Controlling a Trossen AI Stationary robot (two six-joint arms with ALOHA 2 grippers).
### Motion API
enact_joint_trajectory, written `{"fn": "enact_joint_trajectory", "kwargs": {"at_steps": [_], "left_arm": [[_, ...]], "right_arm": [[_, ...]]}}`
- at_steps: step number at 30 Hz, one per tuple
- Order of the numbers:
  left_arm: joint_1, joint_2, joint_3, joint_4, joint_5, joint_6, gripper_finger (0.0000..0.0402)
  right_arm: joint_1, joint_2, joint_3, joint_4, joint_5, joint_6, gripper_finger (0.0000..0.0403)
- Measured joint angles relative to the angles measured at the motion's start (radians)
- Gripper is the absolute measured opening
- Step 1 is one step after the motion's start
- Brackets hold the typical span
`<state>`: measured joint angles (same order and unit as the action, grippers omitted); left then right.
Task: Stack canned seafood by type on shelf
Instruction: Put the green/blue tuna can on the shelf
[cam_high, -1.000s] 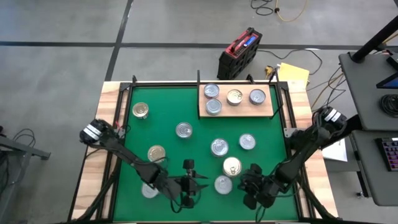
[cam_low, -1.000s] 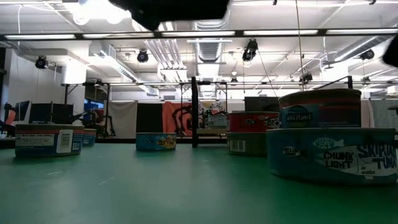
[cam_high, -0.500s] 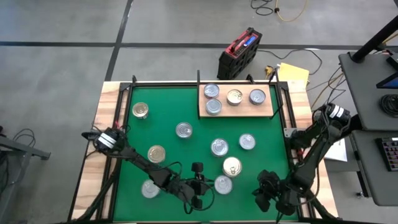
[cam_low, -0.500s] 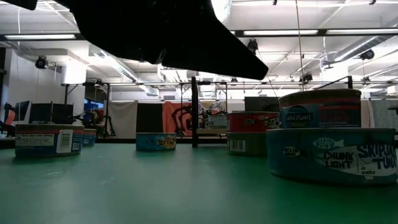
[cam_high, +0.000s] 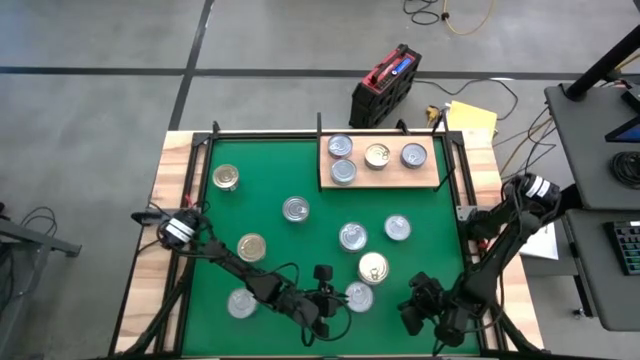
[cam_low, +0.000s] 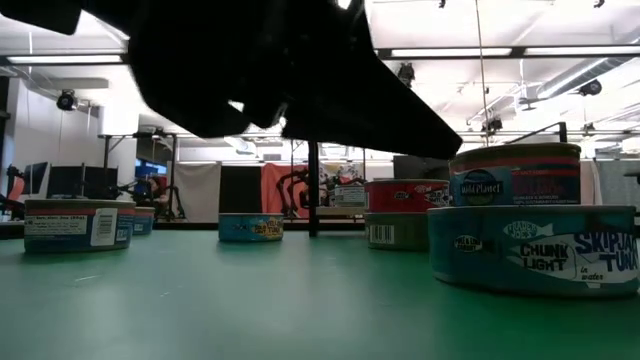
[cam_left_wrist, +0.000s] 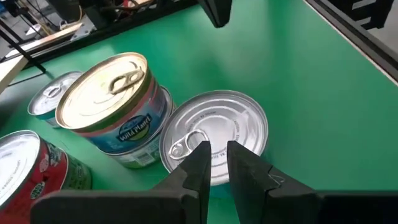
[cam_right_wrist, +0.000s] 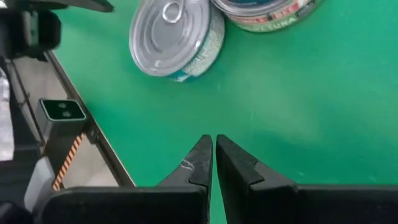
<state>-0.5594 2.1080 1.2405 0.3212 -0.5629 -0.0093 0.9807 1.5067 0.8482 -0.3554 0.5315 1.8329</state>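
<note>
On the left of the green table (cam_high: 270, 160), seen at table height, a tin (cam_low: 78, 225) carries a white label panel whose print is too small to read. Farther in stands a blue and yellow tin (cam_low: 250, 228), its writing also too small.

The left end effector (cam_left_wrist: 216, 149) hangs near the front edge, just above a plain silver-lidded can (cam_left_wrist: 230, 121). Its fingers stand a narrow slit apart with nothing between them. Touching that can is a gold-lidded tin (cam_left_wrist: 115, 106) with "Wild Planet" on a blue band below a pink stripe. A red-sided tin (cam_left_wrist: 22, 168) lies just beside it.

At the right of the low view, the nearest tin (cam_low: 530, 250) reads "CHUNK LIGHT" and "SKIPJACK TUNA in water". Behind it rises a tin marked "Wild Planet" (cam_low: 515, 175).

The right end effector (cam_right_wrist: 213, 140) waits at the front right corner, fingers pressed together on nothing. Ahead of it lies a silver can (cam_right_wrist: 174, 34) and a tin edge showing "TUNA" (cam_right_wrist: 267, 12).

The shelf (cam_high: 385, 178) lies at the far right edge, holding four cans: three silver-lidded (cam_high: 340, 146) and one gold-lidded (cam_high: 377, 155).
</note>
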Motion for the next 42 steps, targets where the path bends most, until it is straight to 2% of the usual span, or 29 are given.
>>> {"fn": "enact_joint_trajectory", "kwargs": {"at_steps": [6,16,22,32,42], "left_arm": [[0.006,0.029,0.004,0.002,0.000,-0.028,0.0038],[0.005,0.032,0.002,0.019,-0.001,-0.034,0.0038],[0.005,0.033,-0.011,0.002,0.003,-0.035,0.0038],[0.005,0.033,-0.013,-0.018,0.004,-0.064,0.0038],[0.003,0.035,-0.023,-0.061,0.012,-0.094,0.0038]], "right_arm": [[-0.019,0.037,0.000,0.041,0.021,-0.012,0.0030],[-0.069,0.128,0.000,0.190,0.033,-0.055,0.0159],[-0.109,0.141,0.000,0.212,0.048,-0.096,0.0213],[-0.146,0.156,0.000,0.215,0.046,-0.106,0.0258],[-0.163,0.191,0.000,0.269,0.047,-0.107,0.0284]]}}
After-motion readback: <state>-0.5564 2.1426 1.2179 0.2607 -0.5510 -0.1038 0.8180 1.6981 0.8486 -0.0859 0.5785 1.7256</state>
